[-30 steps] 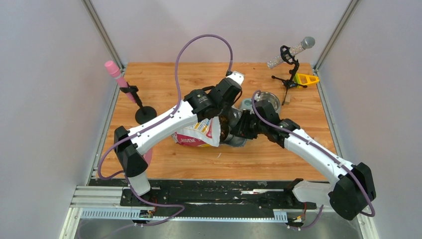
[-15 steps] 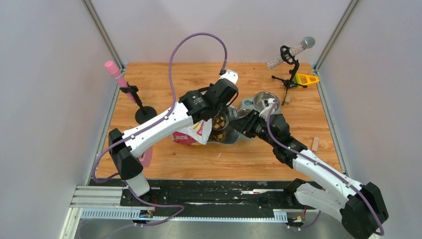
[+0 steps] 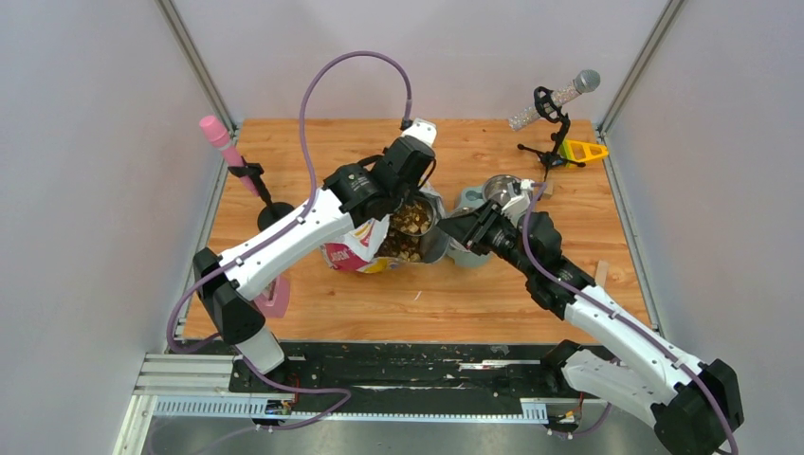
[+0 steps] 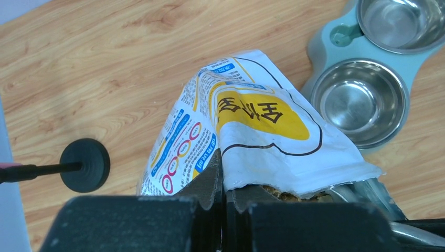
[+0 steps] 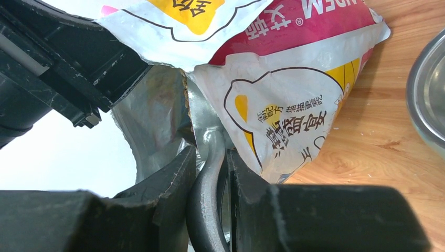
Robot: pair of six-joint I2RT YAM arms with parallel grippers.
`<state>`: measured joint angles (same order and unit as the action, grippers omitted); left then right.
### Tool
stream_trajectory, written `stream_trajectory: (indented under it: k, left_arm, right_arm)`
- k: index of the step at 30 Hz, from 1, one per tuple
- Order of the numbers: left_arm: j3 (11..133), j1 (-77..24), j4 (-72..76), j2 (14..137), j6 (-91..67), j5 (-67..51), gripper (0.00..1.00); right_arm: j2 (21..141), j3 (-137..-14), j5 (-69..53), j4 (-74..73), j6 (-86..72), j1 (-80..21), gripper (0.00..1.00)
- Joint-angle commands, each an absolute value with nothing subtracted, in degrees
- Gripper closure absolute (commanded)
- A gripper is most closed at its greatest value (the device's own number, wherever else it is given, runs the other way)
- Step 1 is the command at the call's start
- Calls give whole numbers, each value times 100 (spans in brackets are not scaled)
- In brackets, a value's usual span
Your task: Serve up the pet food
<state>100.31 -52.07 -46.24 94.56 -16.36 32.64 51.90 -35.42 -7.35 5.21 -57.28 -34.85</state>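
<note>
The cartoon-cat bag [image 3: 356,254] stands mid-table with its mouth open, and brown pet food [image 3: 408,226] shows inside. My left gripper [image 3: 410,194] is shut on the bag's upper edge; the left wrist view shows the jaws [image 4: 224,169] pinching the bag's [image 4: 252,118] fold, with pet food [image 4: 294,196] just under the rim. My right gripper [image 3: 455,227] is at the bag's mouth, shut on the grey scoop's handle [image 5: 207,173]. The scoop's head shows in the bag's [image 5: 283,100] mouth, full of pet food.
A teal feeder [image 3: 469,197] with two empty steel bowls [image 4: 359,100] [image 4: 401,23] stands right of the bag. A pink microphone [image 3: 220,137] on a black-based stand [image 3: 275,218] is at left, a silver microphone [image 3: 559,95] and a yellow piece [image 3: 583,150] at back right, and a small wooden block [image 3: 599,273] near the right edge.
My left gripper has drawn the bag's edge up and to the back left, so the mouth gapes wider and more pet food shows. My right arm has swung its elbow nearer, gripper still at the mouth.
</note>
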Motion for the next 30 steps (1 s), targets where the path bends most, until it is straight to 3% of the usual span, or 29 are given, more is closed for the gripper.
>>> stream_trajectory:
  k: [1, 8, 14, 19, 21, 24, 28, 30]
  left_arm:
    - [10222, -4964, -3495, 8641, -1667, 3508, 100]
    - [10133, -4465, -3424, 8642, -1697, 3347, 100]
    - [9825, -4053, -3370, 8497, -1881, 3041, 100]
    - [9488, -3888, -3248, 8257, -1919, 2782, 100]
    - [9462, -3819, -3300, 8190, -1910, 2786, 100]
    - [9284, -3752, -3252, 8022, -1925, 2751, 100]
    - [9179, -3722, -3217, 7941, -1960, 2672, 100]
    - [9153, -3717, -3222, 7918, -1985, 2707, 100]
  right_arm:
    - [5355, -4112, -522, 291, -6071, -3489, 100]
    - [5501, -4050, -430, 66, -7109, -3417, 100]
    - [5646, -4165, -1073, 306, -7612, -3305, 100]
    - [6202, -3456, -1747, 2215, -8390, -3254, 100]
    - [6205, -3411, -2333, 2171, -8318, -3094, 100]
    - [5996, -3408, -1773, 1809, -8020, -3164, 100]
    - [5938, -3638, -2112, 1499, -7715, -3158, 100]
    - [5607, -3431, -1474, 1337, -7731, -3186, 100]
